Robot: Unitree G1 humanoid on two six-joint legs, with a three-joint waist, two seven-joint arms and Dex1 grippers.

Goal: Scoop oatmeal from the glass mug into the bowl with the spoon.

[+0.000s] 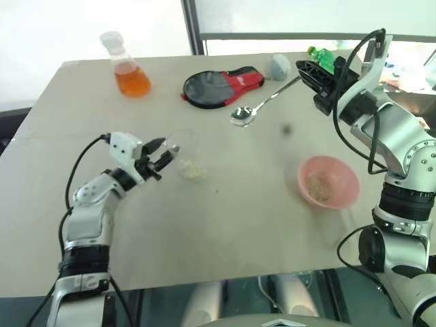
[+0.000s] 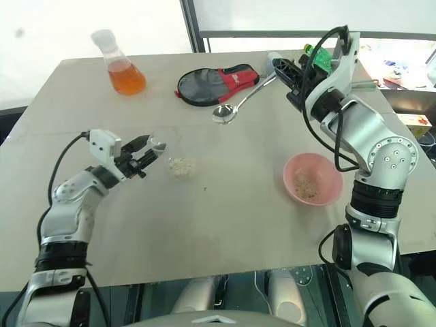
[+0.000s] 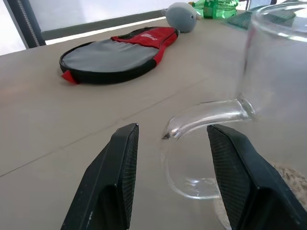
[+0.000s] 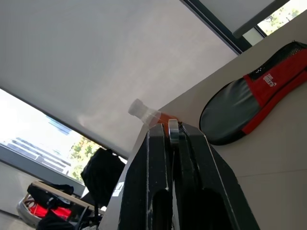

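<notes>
The clear glass mug (image 1: 182, 151) stands left of the table's middle, with pale oatmeal (image 1: 194, 169) in its bottom. My left gripper (image 1: 158, 155) is open, its fingers on either side of the mug's handle (image 3: 201, 115) without closing on it. At the back right, my right gripper (image 1: 308, 72) is shut on the handle of the silver spoon (image 1: 262, 103). The spoon's head (image 2: 223, 113) hangs out to the left above the table. The pink bowl (image 1: 340, 170) sits at the right and holds a little oatmeal (image 1: 318, 188).
A flask of orange liquid (image 1: 129, 71) stands at the back left. A black and red paddle case (image 1: 218, 86), a grey object (image 1: 279, 65) and a green bottle (image 1: 320, 54) lie along the back edge. Bare table (image 1: 238, 218) lies between mug and bowl.
</notes>
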